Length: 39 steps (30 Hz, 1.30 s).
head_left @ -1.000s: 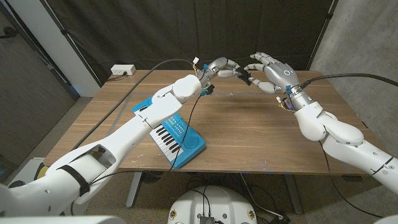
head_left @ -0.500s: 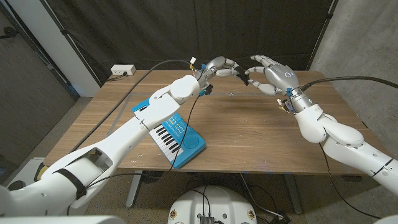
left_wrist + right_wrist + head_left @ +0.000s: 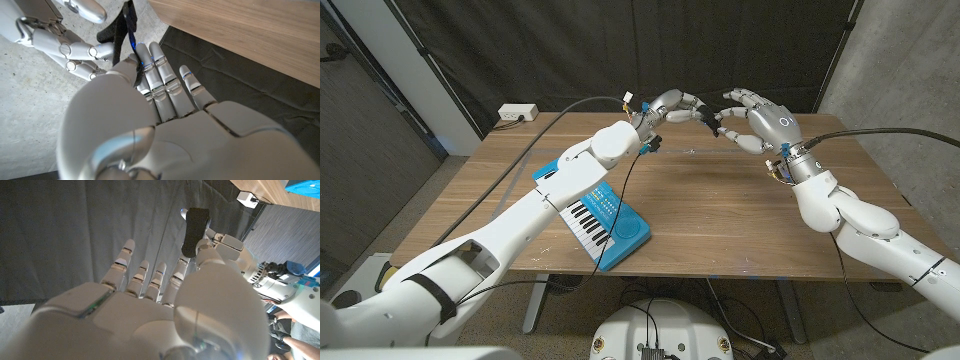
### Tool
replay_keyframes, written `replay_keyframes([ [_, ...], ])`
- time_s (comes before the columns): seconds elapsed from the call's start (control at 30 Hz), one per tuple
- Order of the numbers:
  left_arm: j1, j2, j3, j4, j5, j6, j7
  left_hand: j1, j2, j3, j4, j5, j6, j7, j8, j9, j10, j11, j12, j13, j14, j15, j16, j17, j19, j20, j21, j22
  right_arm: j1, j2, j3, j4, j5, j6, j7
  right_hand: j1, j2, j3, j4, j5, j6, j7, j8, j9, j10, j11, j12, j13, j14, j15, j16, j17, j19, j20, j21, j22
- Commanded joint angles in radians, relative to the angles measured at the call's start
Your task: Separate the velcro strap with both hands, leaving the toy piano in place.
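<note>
Above the table's far edge, a black velcro strap [image 3: 708, 118] hangs between my two hands. My left hand [image 3: 672, 106] pinches it between thumb and fingers; the left wrist view shows the strap [image 3: 123, 24] rising from that pinch toward the right hand's fingers [image 3: 75, 49]. My right hand [image 3: 758, 116] faces the left one, its other fingers spread, and in the right wrist view its thumb presses a black strap end [image 3: 194, 224]. I cannot tell whether the strap is in one piece or two. The blue toy piano [image 3: 607, 226] lies near the table's front edge, under my left forearm.
A white power strip [image 3: 517, 113] sits at the wooden table's [image 3: 720, 210] far left corner. A dark curtain hangs behind the table. Cables run along both arms.
My right hand has barely moved, but its grip has closed a little. The left hand has risen slightly, and the piano has stayed put.
</note>
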Motion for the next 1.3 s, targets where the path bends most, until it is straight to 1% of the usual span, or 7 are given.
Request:
replay_keyframes([
  [0.03, 0.007, 0.002, -0.011, 0.004, -0.022, -0.039, -0.008, -0.002, 0.007, 0.007, -0.001, 0.003, 0.03, 0.035, 0.007, 0.004, 0.001, -0.007, 0.0, 0.005, 0.002, -0.002, -0.001, 0.003, 0.004, 0.004, -0.003, 0.002, 0.019, 0.007, -0.02, 0.013, -0.036, -0.025, -0.006, -0.01, 0.001, -0.004, 0.0, 0.003, 0.018, -0.002, 0.003, 0.001, 0.012, 0.002, 0.005, -0.003, 0.01, -0.046, 0.003, 0.006, 0.011, -0.008, 0.004, 0.005],
  [0.23, 0.009, -0.001, -0.016, 0.008, -0.03, -0.053, -0.007, -0.007, 0.007, 0.007, 0.002, 0.003, 0.028, 0.034, 0.007, 0.005, -0.001, -0.007, -0.001, 0.006, 0.0, -0.004, -0.002, 0.003, 0.005, 0.004, -0.004, 0.002, 0.028, 0.01, -0.027, 0.021, -0.043, -0.021, -0.022, -0.007, 0.009, -0.001, -0.001, 0.002, 0.041, -0.002, 0.014, 0.003, 0.006, 0.001, 0.001, -0.009, 0.013, -0.048, 0.003, 0.008, 0.012, -0.014, 0.004, 0.006],
  [0.43, 0.006, -0.004, -0.017, 0.019, -0.043, -0.065, -0.017, -0.009, 0.006, 0.009, 0.002, 0.003, 0.031, 0.034, 0.006, 0.004, 0.0, -0.005, 0.0, 0.008, 0.0, -0.003, -0.004, 0.002, 0.005, 0.005, -0.006, 0.002, 0.04, 0.028, -0.035, 0.055, -0.062, 0.001, -0.104, 0.002, 0.023, -0.004, -0.011, -0.007, 0.161, 0.0, 0.063, 0.005, 0.11, -0.034, 0.032, -0.045, 0.107, -0.077, 0.027, 0.018, 0.067, -0.072, 0.023, 0.014],
  [0.53, 0.004, -0.007, -0.015, 0.025, -0.044, -0.064, -0.018, -0.008, 0.006, 0.009, 0.001, 0.003, 0.029, 0.035, 0.006, 0.004, 0.002, -0.006, 0.0, 0.007, 0.0, -0.003, -0.003, 0.003, 0.005, 0.005, -0.007, 0.002, 0.042, 0.032, -0.037, 0.066, -0.059, 0.014, -0.129, 0.002, 0.031, -0.007, -0.011, -0.01, 0.223, -0.001, 0.09, 0.005, 0.147, -0.036, 0.042, -0.06, 0.146, -0.098, 0.039, 0.027, 0.083, -0.085, 0.033, 0.02],
  [0.8, -0.007, -0.018, -0.009, 0.045, -0.047, -0.062, -0.021, -0.009, 0.006, 0.01, 0.0, 0.003, 0.032, 0.034, 0.008, 0.006, 0.003, -0.005, 0.0, 0.008, 0.001, -0.004, -0.003, 0.004, 0.005, 0.007, -0.009, 0.002, 0.045, 0.03, -0.033, 0.087, -0.021, 0.059, -0.151, 0.012, 0.032, -0.006, -0.019, -0.009, 0.279, 0.002, 0.11, -0.006, 0.187, -0.04, 0.057, -0.068, 0.199, -0.121, 0.055, 0.037, 0.105, -0.097, 0.047, 0.027],
  [1.13, -0.007, -0.031, -0.015, 0.064, -0.063, -0.042, -0.003, -0.01, 0.007, 0.012, 0.0, 0.003, 0.028, 0.035, 0.007, 0.008, 0.002, -0.006, -0.002, 0.007, 0.001, -0.002, -0.004, 0.004, 0.005, 0.008, -0.011, 0.003, 0.052, 0.03, -0.038, 0.115, 0.02, 0.113, -0.142, 0.023, 0.06, 0.016, -0.022, 0.001, 0.254, 0.007, 0.118, 0.006, 0.209, -0.026, 0.074, -0.058, 0.221, -0.118, 0.056, 0.049, 0.115, -0.098, 0.059, 0.033],
  [1.3, -0.007, -0.034, -0.015, 0.068, -0.066, -0.036, 0.006, -0.011, 0.007, 0.013, 0.0, 0.003, 0.028, 0.035, 0.007, 0.008, 0.001, -0.003, -0.002, 0.008, 0.002, -0.002, -0.004, 0.004, 0.005, 0.008, -0.012, 0.003, 0.059, 0.041, -0.046, 0.139, 0.029, 0.151, -0.168, 0.009, 0.089, 0.04, -0.015, 0.053, 0.204, 0.009, 0.143, 0.061, 0.191, -0.018, 0.084, -0.028, 0.251, -0.122, 0.06, 0.06, 0.126, -0.109, 0.072, 0.036],
])
